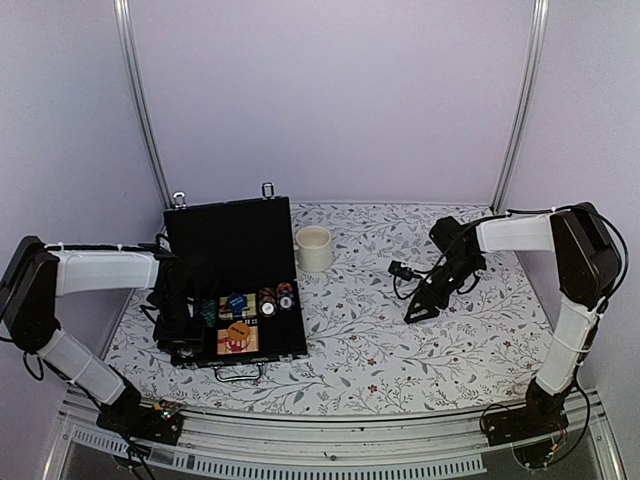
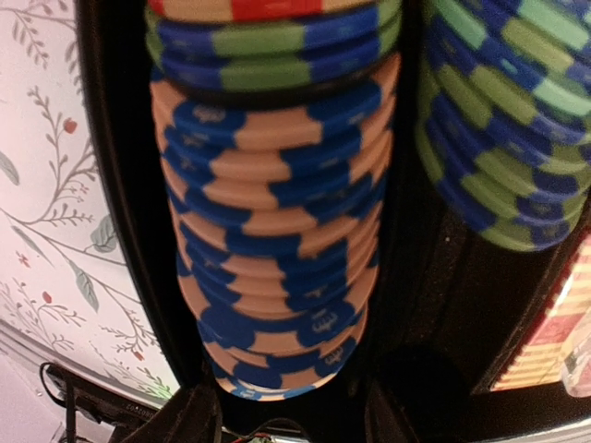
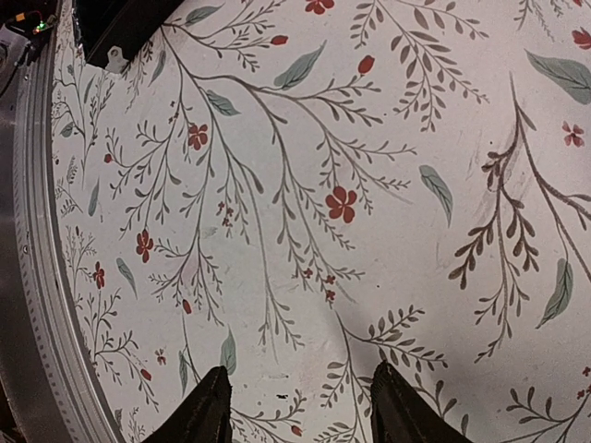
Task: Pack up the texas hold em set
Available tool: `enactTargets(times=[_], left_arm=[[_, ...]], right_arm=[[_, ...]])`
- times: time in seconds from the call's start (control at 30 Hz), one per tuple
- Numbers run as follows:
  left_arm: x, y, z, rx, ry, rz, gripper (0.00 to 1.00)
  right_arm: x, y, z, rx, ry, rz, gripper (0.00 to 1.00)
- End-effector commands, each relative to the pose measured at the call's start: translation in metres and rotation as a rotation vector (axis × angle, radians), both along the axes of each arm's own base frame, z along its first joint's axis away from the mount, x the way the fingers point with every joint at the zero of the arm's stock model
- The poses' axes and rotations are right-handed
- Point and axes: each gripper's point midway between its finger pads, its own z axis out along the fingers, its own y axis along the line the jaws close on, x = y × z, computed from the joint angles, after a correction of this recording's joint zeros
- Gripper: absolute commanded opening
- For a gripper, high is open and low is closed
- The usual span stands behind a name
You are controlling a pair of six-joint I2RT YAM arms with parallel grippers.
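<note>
Packing is at the chip stage, I judge: across the table (image 1: 400, 340) from my right gripper (image 3: 305, 406), the black case (image 1: 230, 235) lies open with its lid upright beyond my left gripper (image 2: 291, 415). That gripper is down in the tray's left end, with the row of orange-and-blue chips (image 2: 277, 240) running straight ahead from between its fingers. The green-and-blue chips (image 2: 499, 138) fill only the far part of the slot to its right. Its fingers stand to either side of the row's near end, but I cannot tell whether they press on it. To its right in the tray lie the blue deck (image 1: 237, 300) and the red deck (image 1: 238, 335). My right gripper is spread and empty above bare table. Next, I reckon, the left gripper must lift clear before the lid closes.
</note>
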Motion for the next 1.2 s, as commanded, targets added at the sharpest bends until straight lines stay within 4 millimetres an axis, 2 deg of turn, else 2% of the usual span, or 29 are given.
enactTargets(times=[0.0,0.13,0.3,0.43,0.73,0.9,1.03,1.17], left_arm=[[0.029,-0.007,-0.007,-0.024,-0.093,-0.03,0.54],[0.045,-0.007,0.003,-0.012,-0.157,-0.027,0.54],[0.062,-0.012,0.03,-0.044,-0.267,-0.008,0.53],[0.065,-0.016,0.04,-0.071,-0.289,-0.004,0.52],[0.054,-0.007,0.033,-0.015,-0.227,-0.012,0.51],[0.054,-0.008,0.055,0.01,-0.249,-0.019,0.5],[0.035,0.004,0.056,0.043,-0.21,0.017,0.51],[0.01,0.03,0.047,0.158,-0.134,0.047,0.48]], right_arm=[[0.0,0.006,0.001,0.016,0.009,0.025,0.45],[-0.001,0.006,0.0,0.013,0.012,0.024,0.45],[-0.001,0.007,-0.001,0.013,0.016,0.024,0.44],[-0.002,0.007,-0.003,0.01,0.022,0.027,0.44],[-0.004,0.008,-0.003,0.007,0.024,0.034,0.44],[-0.005,0.008,-0.004,0.007,0.028,0.034,0.44],[-0.005,0.009,-0.004,0.005,0.03,0.038,0.44],[-0.006,0.01,-0.004,0.007,0.029,0.041,0.44]])
